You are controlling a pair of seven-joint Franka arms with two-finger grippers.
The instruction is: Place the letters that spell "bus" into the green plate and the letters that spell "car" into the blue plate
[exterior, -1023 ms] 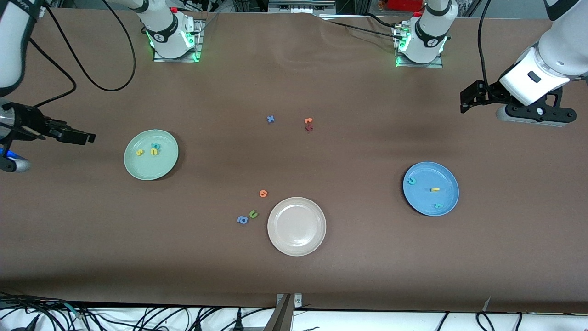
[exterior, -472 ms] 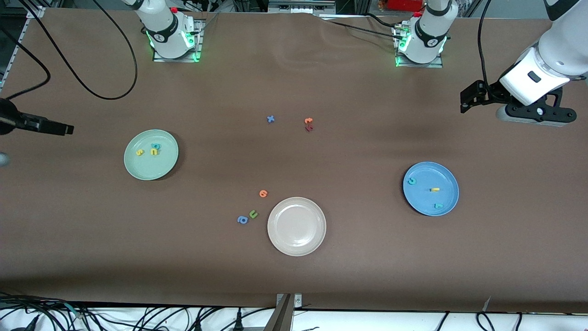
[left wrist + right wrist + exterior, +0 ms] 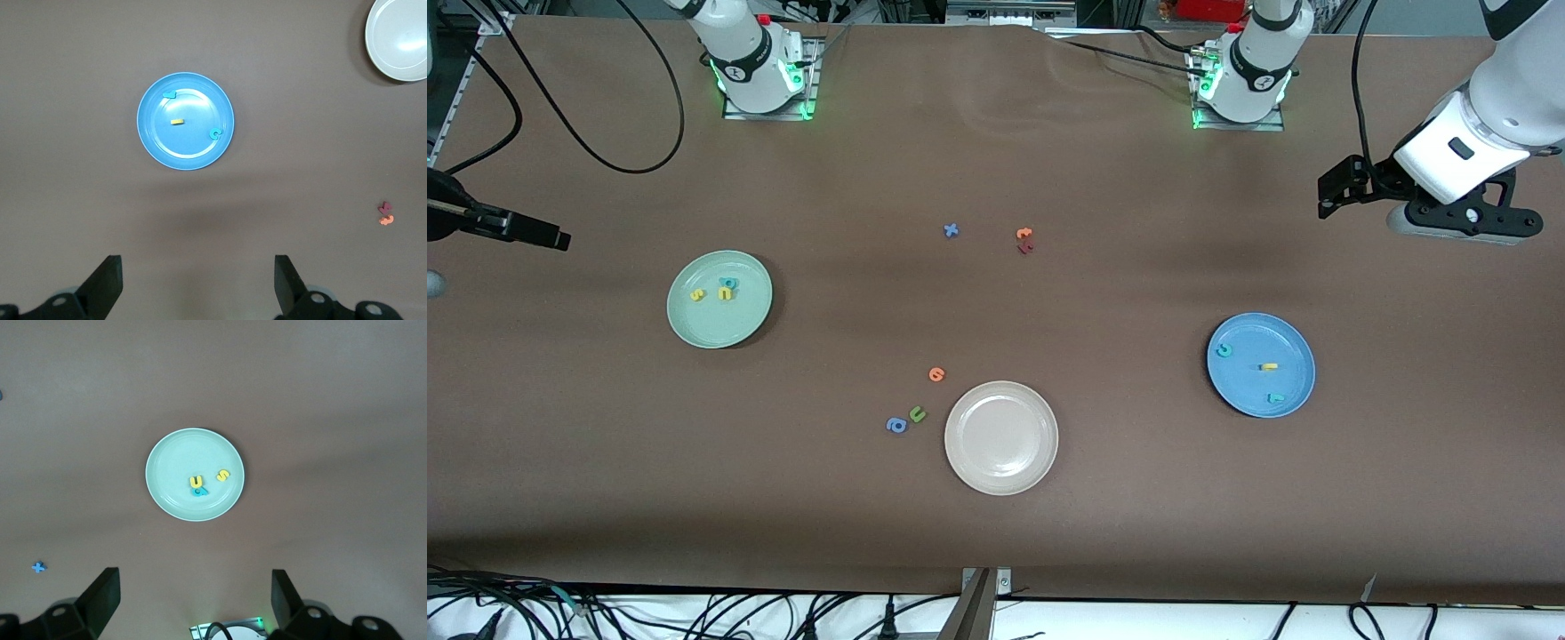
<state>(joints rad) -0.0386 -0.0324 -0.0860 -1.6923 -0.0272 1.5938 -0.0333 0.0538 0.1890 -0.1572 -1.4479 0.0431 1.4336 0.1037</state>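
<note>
Your right gripper (image 3: 551,238) hangs high over the table's bare edge at the right arm's end, fingers spread and empty. The green plate (image 3: 751,311) holds b (image 3: 729,283), u (image 3: 725,292) and s (image 3: 697,294); the blue plate (image 3: 1294,391) holds c (image 3: 1224,350), a (image 3: 1268,366) and r (image 3: 1276,398). Your left gripper (image 3: 1327,200), likewise agape and empty, waits aloft. Both words look sorted; nothing seems left to move.
</note>
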